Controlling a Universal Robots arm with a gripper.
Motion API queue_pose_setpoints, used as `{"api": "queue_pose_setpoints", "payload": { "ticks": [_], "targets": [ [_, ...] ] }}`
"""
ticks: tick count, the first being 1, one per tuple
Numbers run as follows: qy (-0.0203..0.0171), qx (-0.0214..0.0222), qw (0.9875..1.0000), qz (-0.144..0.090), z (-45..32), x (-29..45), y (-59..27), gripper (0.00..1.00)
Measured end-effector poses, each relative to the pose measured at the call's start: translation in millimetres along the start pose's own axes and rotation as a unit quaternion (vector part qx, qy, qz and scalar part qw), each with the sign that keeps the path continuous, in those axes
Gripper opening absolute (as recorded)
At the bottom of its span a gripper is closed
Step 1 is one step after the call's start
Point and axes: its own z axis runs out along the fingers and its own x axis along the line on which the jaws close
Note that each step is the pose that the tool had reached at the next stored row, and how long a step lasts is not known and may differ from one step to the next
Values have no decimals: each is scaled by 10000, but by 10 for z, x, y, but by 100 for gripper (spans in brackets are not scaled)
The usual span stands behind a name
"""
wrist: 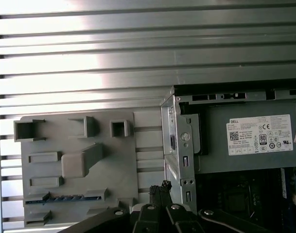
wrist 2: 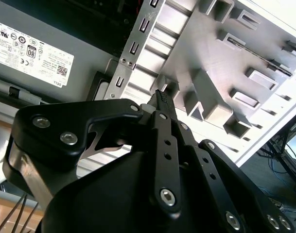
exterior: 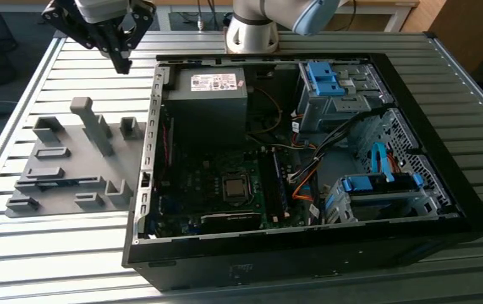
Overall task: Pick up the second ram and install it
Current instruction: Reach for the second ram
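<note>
The second ram [exterior: 57, 183] lies edge-on as a thin dark strip with bluish glints in a long slot of the grey holder plate [exterior: 72, 161], on the plate's near side in the exterior view. It also shows in the first wrist view as a slim ram [wrist: 65, 198] low on the plate [wrist: 123, 165]. My gripper [exterior: 124, 65] hangs above the table past the plate's far end, well apart from the ram. Its black fingers meet at the tips with nothing between them, as both wrist views show the gripper [wrist 2: 160, 97] [wrist: 162, 187].
The open black computer case [exterior: 309, 256] lies to the exterior view's right of the plate, with a grey power supply [exterior: 206, 95], motherboard with silver processor [exterior: 236, 188], cables and blue drive brackets [exterior: 324, 79]. A tall grey block [exterior: 94, 123] rises from the plate. The slatted metal table [exterior: 56, 253] carries everything.
</note>
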Motion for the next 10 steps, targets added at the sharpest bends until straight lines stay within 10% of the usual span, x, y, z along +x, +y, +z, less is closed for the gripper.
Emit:
{"api": "queue_pose_setpoints", "payload": {
  "ticks": [10],
  "targets": [
    [0,0,10000,0,0,99,-8,11]
  ]
}}
